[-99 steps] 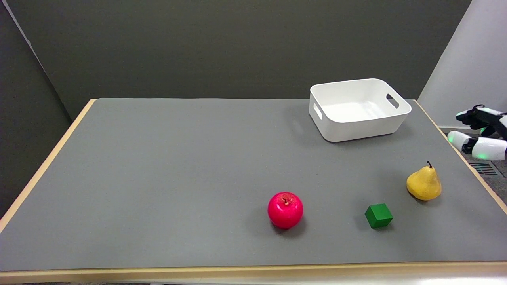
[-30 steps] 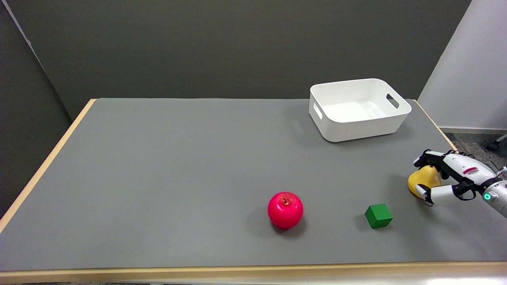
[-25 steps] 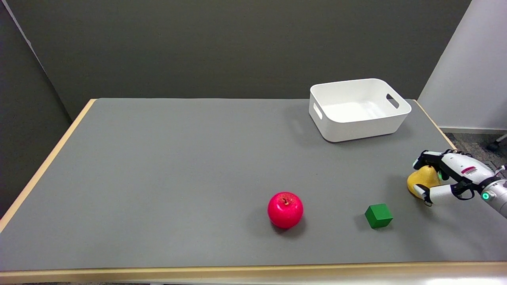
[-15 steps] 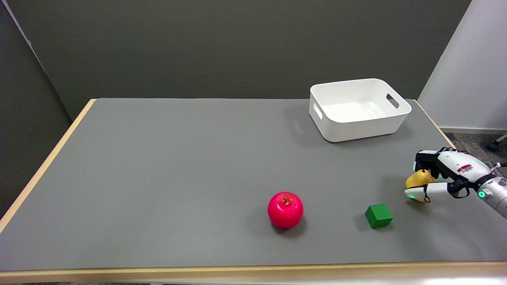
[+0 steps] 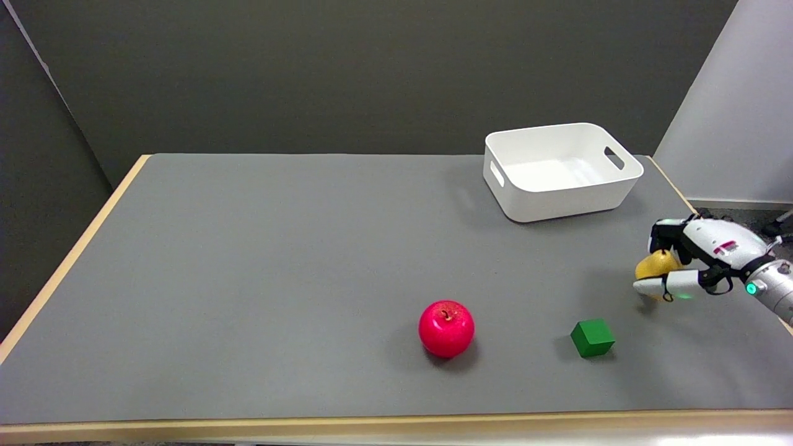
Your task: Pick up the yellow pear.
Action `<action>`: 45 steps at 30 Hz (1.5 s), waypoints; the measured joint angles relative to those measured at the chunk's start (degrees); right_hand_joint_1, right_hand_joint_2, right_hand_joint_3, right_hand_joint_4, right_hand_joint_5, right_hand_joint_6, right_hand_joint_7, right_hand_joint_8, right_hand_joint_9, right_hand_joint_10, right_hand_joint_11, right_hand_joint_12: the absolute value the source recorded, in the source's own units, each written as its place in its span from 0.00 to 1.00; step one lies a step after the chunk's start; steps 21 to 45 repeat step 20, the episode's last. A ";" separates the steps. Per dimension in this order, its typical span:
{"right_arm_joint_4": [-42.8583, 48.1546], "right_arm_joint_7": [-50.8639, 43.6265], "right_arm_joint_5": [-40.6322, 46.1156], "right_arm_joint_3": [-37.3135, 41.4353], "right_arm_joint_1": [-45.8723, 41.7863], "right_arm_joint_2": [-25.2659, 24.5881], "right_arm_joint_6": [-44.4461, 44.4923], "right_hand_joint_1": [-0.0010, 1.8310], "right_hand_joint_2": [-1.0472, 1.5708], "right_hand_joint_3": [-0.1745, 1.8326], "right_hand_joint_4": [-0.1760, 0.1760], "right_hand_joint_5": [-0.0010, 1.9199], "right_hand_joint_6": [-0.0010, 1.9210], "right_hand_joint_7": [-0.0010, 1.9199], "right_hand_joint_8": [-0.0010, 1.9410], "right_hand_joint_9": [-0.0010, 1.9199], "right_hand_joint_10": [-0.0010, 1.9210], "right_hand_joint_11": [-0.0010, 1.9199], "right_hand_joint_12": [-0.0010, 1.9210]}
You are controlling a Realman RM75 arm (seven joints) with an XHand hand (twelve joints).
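Note:
The yellow pear is near the table's right edge, wrapped in my right hand. The fingers curl over its top and far side, and the thumb lies under its near side. Only a small yellow patch of the fruit shows on the left between them; the stem's dark tip shows at the top. The pear hangs a little above the grey tabletop, with a faint shadow below it.
A green cube sits just left of and nearer than the hand. A red apple stands further left. A white bin with handle slots is at the back right. The table's right edge runs close behind the hand.
My right hand came in from off the table's right side, closed its fingers around the pear, and has raised it slightly from where it stood.

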 measured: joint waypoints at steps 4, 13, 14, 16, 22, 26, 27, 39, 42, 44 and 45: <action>0.87 -0.01 -0.53 1.72 0.74 0.17 0.12 0.66 0.78 0.33 0.08 0.34 0.73 0.46 0.75 0.45 0.86 0.36 1.00; 4.09 -0.05 -1.25 6.52 4.28 0.50 0.35 0.66 0.78 0.33 0.08 0.34 0.73 0.46 0.75 0.46 0.88 0.36 1.00; 4.39 -0.05 -1.27 6.83 4.91 0.58 0.35 0.66 0.78 0.33 0.08 0.34 0.74 0.46 0.75 0.46 0.88 0.36 1.00; 4.98 -0.06 -1.34 7.28 6.55 0.80 0.35 0.66 0.78 0.33 0.09 0.34 0.74 0.46 0.75 0.46 0.88 0.35 1.00; 5.72 -0.07 -1.63 7.14 10.52 1.56 0.27 0.66 0.78 0.34 0.09 0.34 0.74 0.46 0.75 0.46 0.89 0.36 1.00; 5.72 -0.07 -1.63 7.14 10.52 1.56 0.27 0.66 0.78 0.34 0.09 0.34 0.74 0.46 0.75 0.46 0.89 0.36 1.00; 5.72 -0.07 -1.63 7.14 10.52 1.56 0.27 0.66 0.78 0.34 0.09 0.34 0.74 0.46 0.75 0.46 0.89 0.36 1.00; 5.72 -0.07 -1.63 7.14 10.52 1.56 0.27 0.66 0.78 0.34 0.09 0.34 0.74 0.46 0.75 0.46 0.89 0.36 1.00; 5.72 -0.07 -1.63 7.14 10.52 1.56 0.27 0.66 0.78 0.34 0.09 0.34 0.74 0.46 0.75 0.46 0.89 0.36 1.00; 5.72 -0.07 -1.63 7.14 10.52 1.56 0.27 0.66 0.78 0.34 0.09 0.34 0.74 0.46 0.75 0.46 0.89 0.36 1.00; 5.72 -0.07 -1.63 7.14 10.52 1.56 0.27 0.66 0.78 0.34 0.09 0.34 0.74 0.46 0.75 0.46 0.89 0.36 1.00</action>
